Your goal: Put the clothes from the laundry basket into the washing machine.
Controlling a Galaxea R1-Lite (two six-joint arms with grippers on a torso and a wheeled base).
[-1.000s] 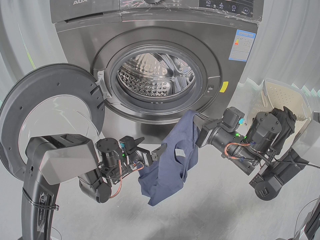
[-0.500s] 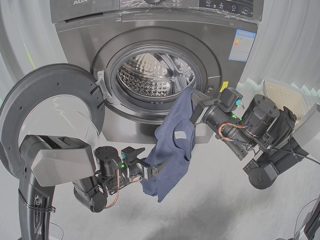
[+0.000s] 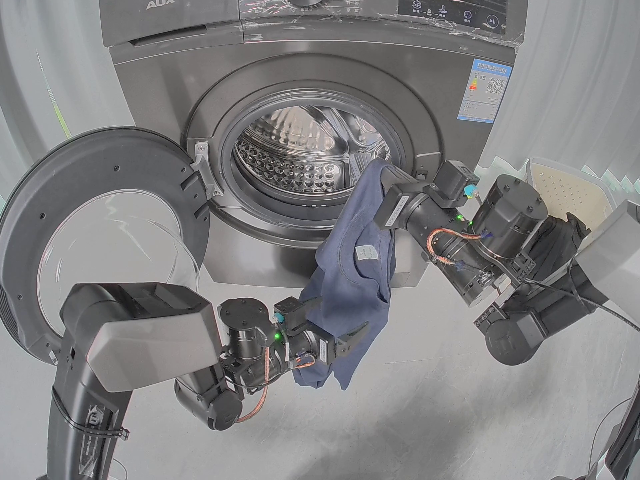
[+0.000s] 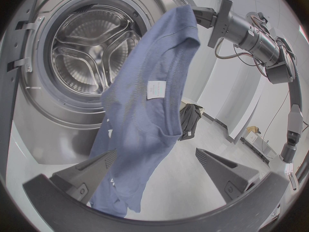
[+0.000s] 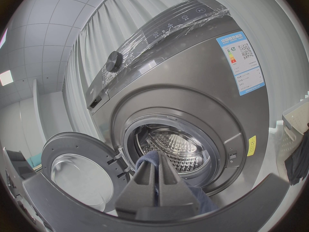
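Note:
A blue T-shirt [image 3: 353, 268] hangs from my right gripper [image 3: 387, 180], which is shut on its top edge just in front of the lower right rim of the washing machine's drum opening [image 3: 310, 148]. In the right wrist view the shut fingers [image 5: 151, 178] pinch blue cloth before the drum [image 5: 175, 149]. My left gripper [image 3: 331, 321] is open low down, at the shirt's hanging bottom. In the left wrist view the shirt [image 4: 145, 113] drapes past one finger [image 4: 96, 168]. A black garment [image 3: 560, 248] hangs over the white laundry basket [image 3: 573, 191] on the right.
The round washer door [image 3: 100, 215] stands swung open to the left, close to my left arm. The washing machine [image 3: 307, 48] is straight ahead with a pale curtain behind it. Bare grey floor [image 3: 427, 401] lies below the arms.
My right gripper has raised the blue T-shirt up and toward the drum opening. My left arm has shifted right, under the shirt's bottom.

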